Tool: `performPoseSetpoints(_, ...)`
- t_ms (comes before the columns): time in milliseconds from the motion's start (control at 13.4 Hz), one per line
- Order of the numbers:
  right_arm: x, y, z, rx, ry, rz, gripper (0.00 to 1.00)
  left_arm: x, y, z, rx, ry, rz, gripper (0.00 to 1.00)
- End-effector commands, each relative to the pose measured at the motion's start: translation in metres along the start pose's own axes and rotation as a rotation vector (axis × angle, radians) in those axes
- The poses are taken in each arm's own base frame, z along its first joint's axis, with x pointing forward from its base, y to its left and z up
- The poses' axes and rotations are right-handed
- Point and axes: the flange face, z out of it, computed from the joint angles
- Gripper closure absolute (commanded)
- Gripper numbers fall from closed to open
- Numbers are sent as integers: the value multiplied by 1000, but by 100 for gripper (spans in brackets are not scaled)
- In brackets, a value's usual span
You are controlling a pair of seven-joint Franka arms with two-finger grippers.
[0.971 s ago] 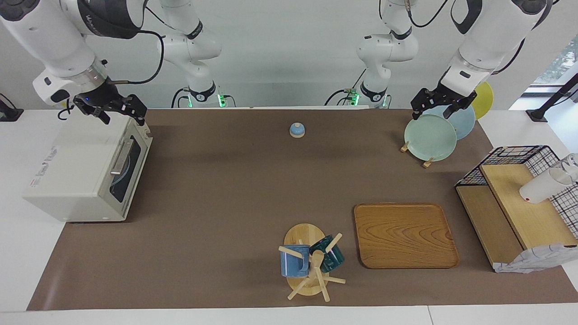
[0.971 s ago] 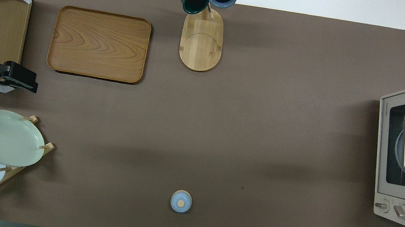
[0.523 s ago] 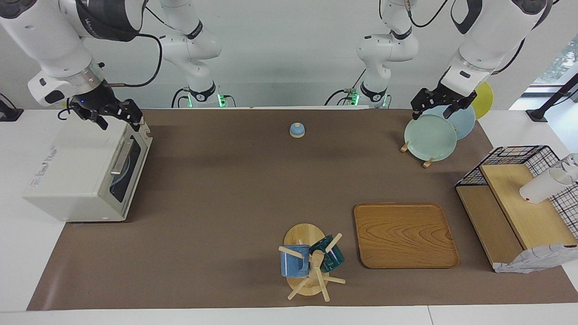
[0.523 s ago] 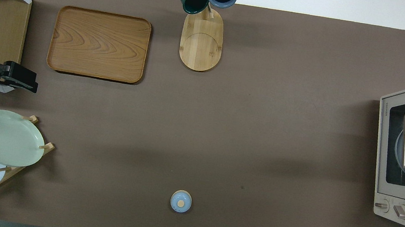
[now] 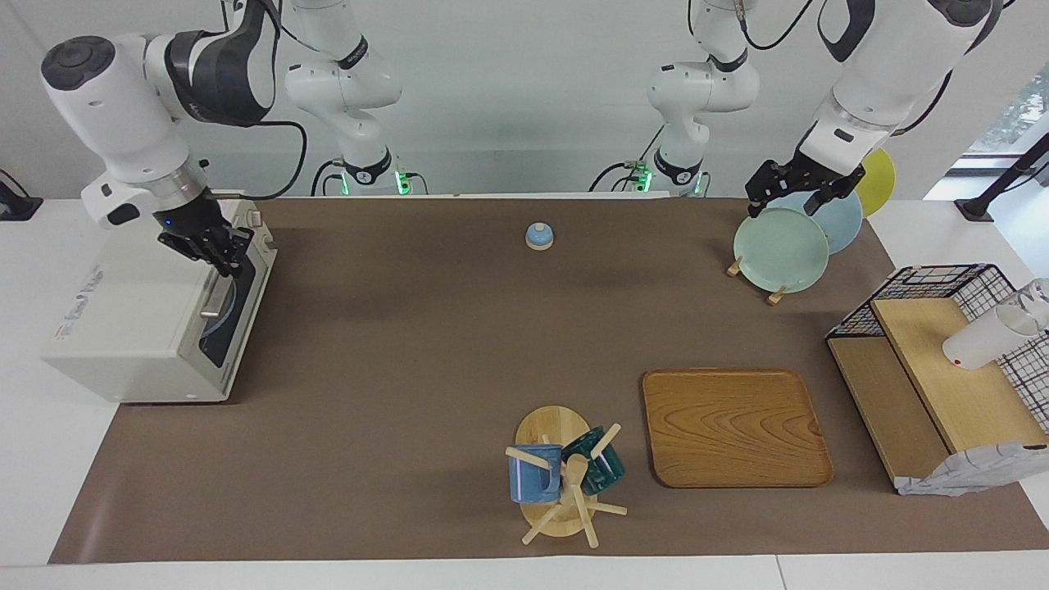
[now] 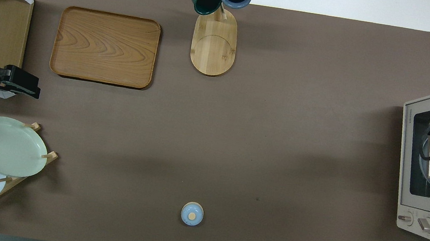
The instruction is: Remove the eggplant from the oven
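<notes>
Waiting over the plates (image 5: 780, 248), the left gripper (image 5: 799, 195) holds nothing; its fingers are parted. Next, the right gripper (image 5: 221, 253) sits at the oven (image 5: 147, 315) handle, grip unclear. Door shut, eggplant unseen: extraction remains.

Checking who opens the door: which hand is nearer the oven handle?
Right. The right hand is at the oven, over its door handle. The left hand waits over the plate rack at the left arm's end of the table.
</notes>
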Motion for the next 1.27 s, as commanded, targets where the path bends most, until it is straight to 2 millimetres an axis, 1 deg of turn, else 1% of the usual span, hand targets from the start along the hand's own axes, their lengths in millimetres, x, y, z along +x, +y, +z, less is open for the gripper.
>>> performPoseSetpoints(0,-11,13,19,-17,8,3,100,-1,-2,-1,-9,-8,7,0)
performPoseSetpoints(75,-13,19,22,-36,1,-5,100,-1,-2,0,-8,-10,7,0)
performPoseSetpoints(149,-13,19,25,-44,-6,-25,100,-1,-2,0,-7,-10,7,0)
performPoseSetpoints(299,-18,34,36,-44,-25,-28,100,-1,-2,-1,-8,-10,5,0)
performPoseSetpoints(672,-23,32,62,-39,-39,-34,100,-2,-2,-1,-8,-13,2,0)
performPoseSetpoints(747,-21,28,64,-41,-14,-41,100,-2,-2,0,-8,-14,2,0)
performPoseSetpoints(897,-21,22,78,-39,1,-42,100,-1,-2,-5,-10,4,0,0)
performPoseSetpoints(971,-18,12,86,-33,9,-33,100,-1,-1,-5,-9,2,1,0)
performPoseSetpoints(1046,-15,-3,93,-31,15,-35,100,-2,-1,-4,-9,1,1,0)
performPoseSetpoints(1195,-9,-27,105,-33,32,-9,100,-4,-2,-2,-9,4,1,0)
